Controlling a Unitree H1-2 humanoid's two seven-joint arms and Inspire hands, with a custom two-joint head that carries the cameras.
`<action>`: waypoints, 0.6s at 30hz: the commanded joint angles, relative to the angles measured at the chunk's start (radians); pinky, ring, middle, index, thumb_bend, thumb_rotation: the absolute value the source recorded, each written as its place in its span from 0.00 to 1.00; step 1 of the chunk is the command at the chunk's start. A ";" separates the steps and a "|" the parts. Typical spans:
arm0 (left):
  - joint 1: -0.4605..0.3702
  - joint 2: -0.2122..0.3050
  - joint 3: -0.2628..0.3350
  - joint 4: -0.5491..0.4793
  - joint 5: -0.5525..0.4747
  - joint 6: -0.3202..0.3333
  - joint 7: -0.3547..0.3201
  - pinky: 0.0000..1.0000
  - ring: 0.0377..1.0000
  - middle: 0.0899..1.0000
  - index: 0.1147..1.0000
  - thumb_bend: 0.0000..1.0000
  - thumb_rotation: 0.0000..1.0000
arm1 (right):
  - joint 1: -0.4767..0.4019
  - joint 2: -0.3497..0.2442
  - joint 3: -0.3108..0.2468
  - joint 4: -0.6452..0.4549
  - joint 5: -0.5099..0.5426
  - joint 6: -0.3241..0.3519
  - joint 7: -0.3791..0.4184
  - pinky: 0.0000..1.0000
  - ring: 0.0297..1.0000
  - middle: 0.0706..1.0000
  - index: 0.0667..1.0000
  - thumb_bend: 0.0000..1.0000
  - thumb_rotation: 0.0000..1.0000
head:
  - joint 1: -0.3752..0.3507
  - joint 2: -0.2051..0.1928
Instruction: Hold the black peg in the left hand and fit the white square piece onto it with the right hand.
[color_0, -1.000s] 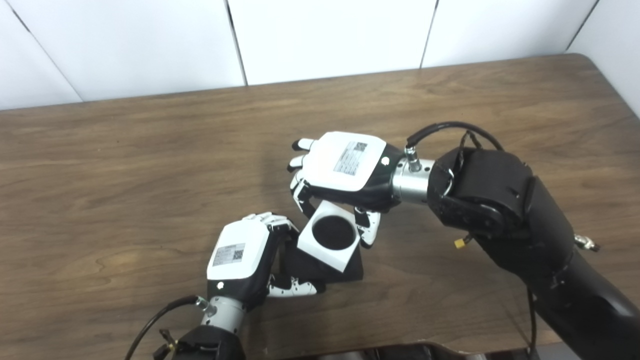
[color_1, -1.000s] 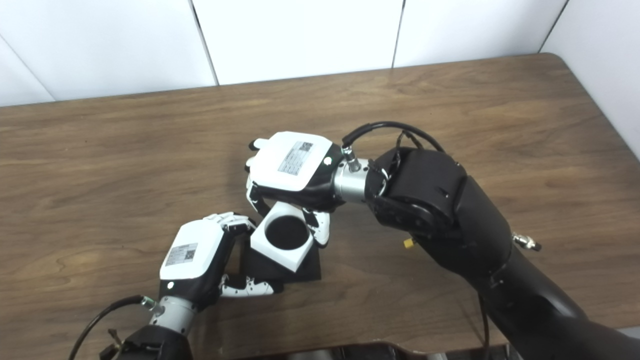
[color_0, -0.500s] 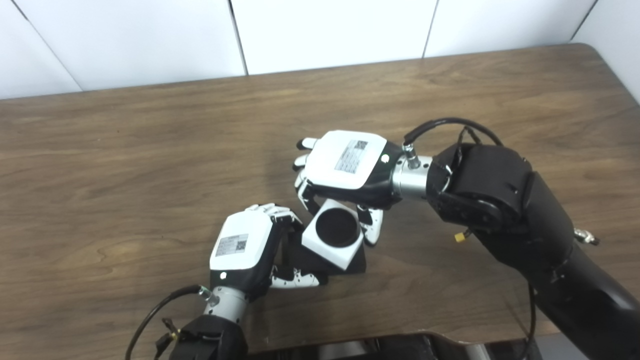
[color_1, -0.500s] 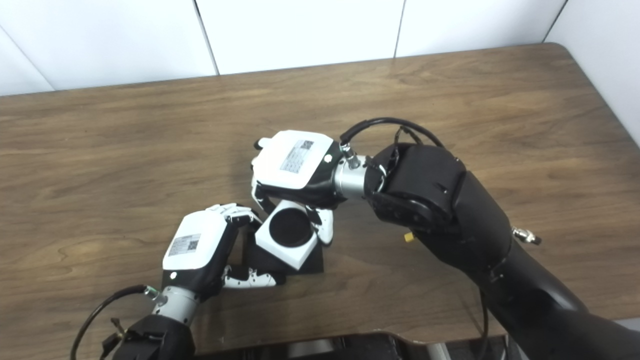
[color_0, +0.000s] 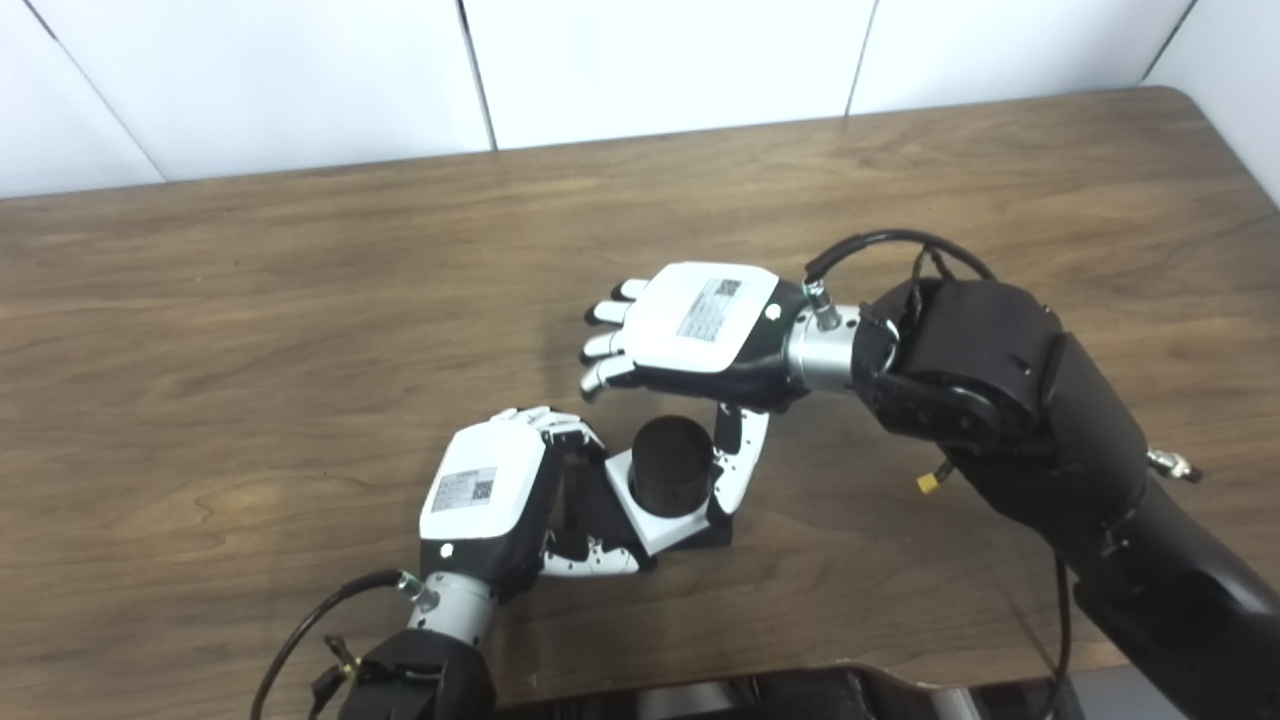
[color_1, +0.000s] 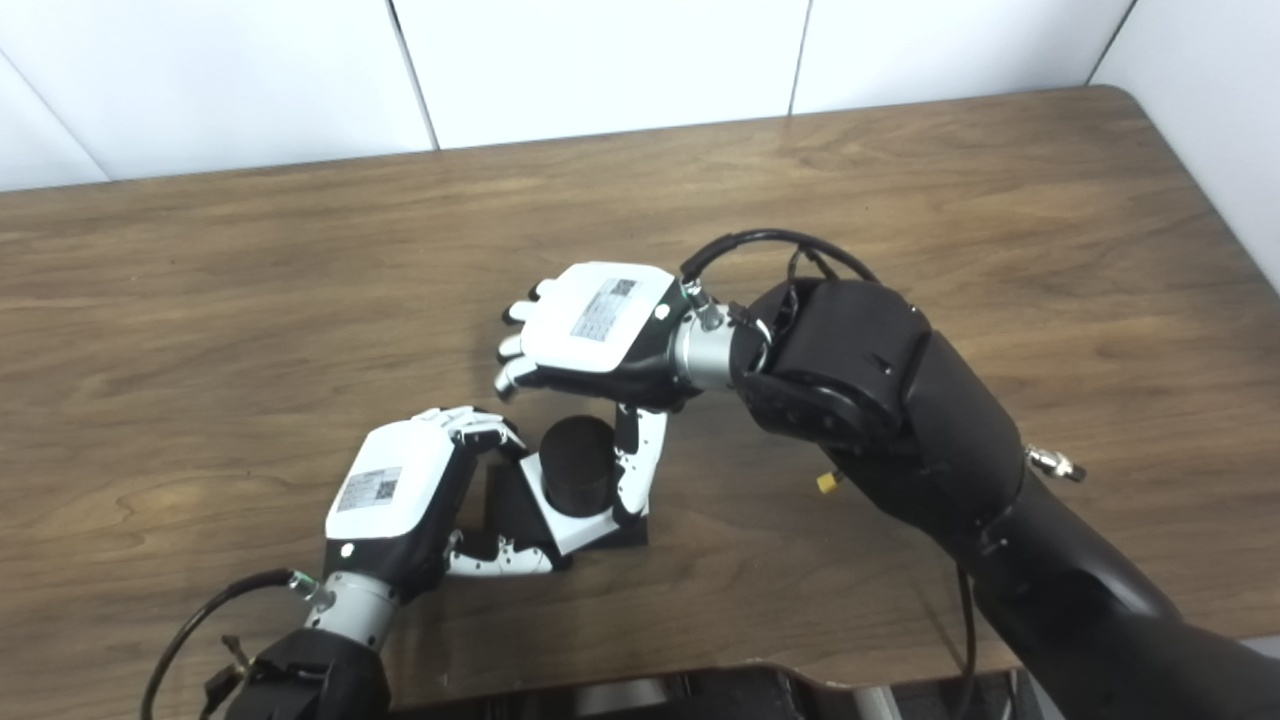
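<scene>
White square piece (color_0: 652, 512) seated on black peg (color_0: 671, 465), right hand (color_0: 700, 340) above

We see wooden bench (color_0: 250, 300): dark brown top, grain running left to right, rounded far right corner. Bench fills most of both views, far edge toward top. Behind it we note white panelled wall (color_0: 650, 60); thin dark seams (color_0: 477, 70) split panels, some slanted. Further white panel (color_1: 1200, 120) stands past bench's right end. Light even and diffuse; we note soft sheen on wood, faint shadows at centre. Floor not in view.
</scene>
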 joint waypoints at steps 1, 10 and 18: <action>0.006 -0.030 -0.007 -0.007 0.015 0.009 -0.020 0.88 0.83 0.73 0.42 0.52 0.05 | -0.046 -0.003 -0.024 -0.027 -0.002 0.014 0.004 1.00 1.00 0.96 0.97 1.00 0.52 | 0.001 0.000; 0.000 -0.021 -0.017 0.002 0.072 0.011 -0.015 0.84 0.81 0.78 0.75 0.85 0.50 | -0.059 -0.015 -0.057 -0.031 0.000 0.025 0.019 1.00 1.00 0.97 0.97 1.00 0.53 | 0.005 -0.007; -0.012 -0.012 0.006 -0.041 0.046 0.038 -0.176 0.99 1.00 1.00 1.00 1.00 0.61 | -0.031 -0.026 -0.089 -0.038 0.012 0.040 0.009 1.00 1.00 0.96 0.95 1.00 0.51 | 0.007 -0.009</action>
